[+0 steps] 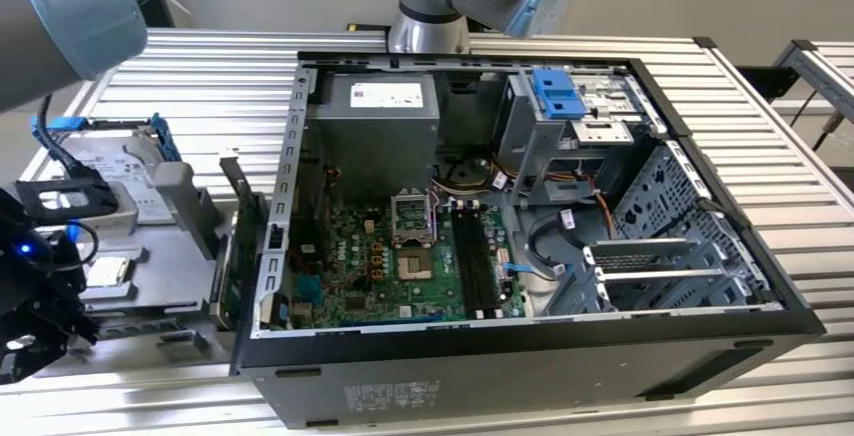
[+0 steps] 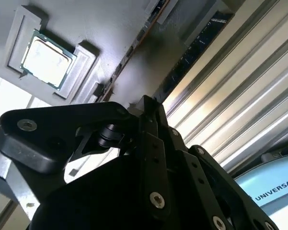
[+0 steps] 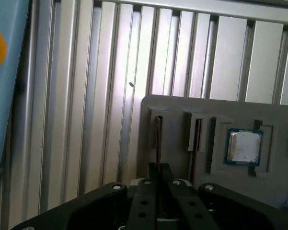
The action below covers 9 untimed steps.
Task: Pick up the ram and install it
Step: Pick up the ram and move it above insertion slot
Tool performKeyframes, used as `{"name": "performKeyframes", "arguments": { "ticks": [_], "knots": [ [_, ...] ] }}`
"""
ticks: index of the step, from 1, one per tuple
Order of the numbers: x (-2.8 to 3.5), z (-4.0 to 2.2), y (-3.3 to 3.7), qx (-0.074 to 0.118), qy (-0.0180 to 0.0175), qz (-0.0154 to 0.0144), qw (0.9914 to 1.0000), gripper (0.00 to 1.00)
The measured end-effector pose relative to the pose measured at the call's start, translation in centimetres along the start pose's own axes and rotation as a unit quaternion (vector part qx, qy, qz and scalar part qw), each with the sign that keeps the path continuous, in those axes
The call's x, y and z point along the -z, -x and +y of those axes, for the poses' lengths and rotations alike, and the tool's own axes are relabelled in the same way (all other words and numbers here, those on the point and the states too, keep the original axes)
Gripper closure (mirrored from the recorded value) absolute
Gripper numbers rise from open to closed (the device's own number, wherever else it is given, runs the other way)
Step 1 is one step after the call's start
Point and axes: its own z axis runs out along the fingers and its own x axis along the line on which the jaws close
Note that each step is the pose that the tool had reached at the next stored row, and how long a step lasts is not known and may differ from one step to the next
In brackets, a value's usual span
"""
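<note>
My hand (image 3: 158, 173) sits directly over the ram (image 3: 158, 136). The ram is held on edge just above the end slot of the grey holder (image 3: 177, 108), by the holder's corner. A second stick (image 3: 197, 139) fills the next slot, and a processor chip (image 3: 244, 146) lies further along. The holder rests on the ribbed tabletop (image 3: 86, 72), just beside the open computer case (image 1: 534, 376). The hand is clenched on the ram. I judge the ram light, stiff, thin and fragile. It is best pinched squarely across its flat faces near mid-length, clear of the contacts.
</note>
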Motion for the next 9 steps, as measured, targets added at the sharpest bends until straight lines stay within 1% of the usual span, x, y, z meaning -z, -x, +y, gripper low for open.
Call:
{"name": "performKeyframes", "arguments": {
  "ticks": [2, 3, 4, 9],
  "knots": [
    [0.95, 0.02, 0.04, 0.000, 0.0001, 0.0001, 1.00000, 1.00],
    [1.29, 0.03, 0.05, 0.000, 0.0000, 0.0001, 1.00000, 1.00],
    [1.51, 0.03, 0.06, 0.000, 0.0001, 0.0001, 1.00000, 1.00],
    [1.52, 0.03, 0.06, 0.000, 0.0000, 0.0002, 1.00000, 1.00]
  ]
}}
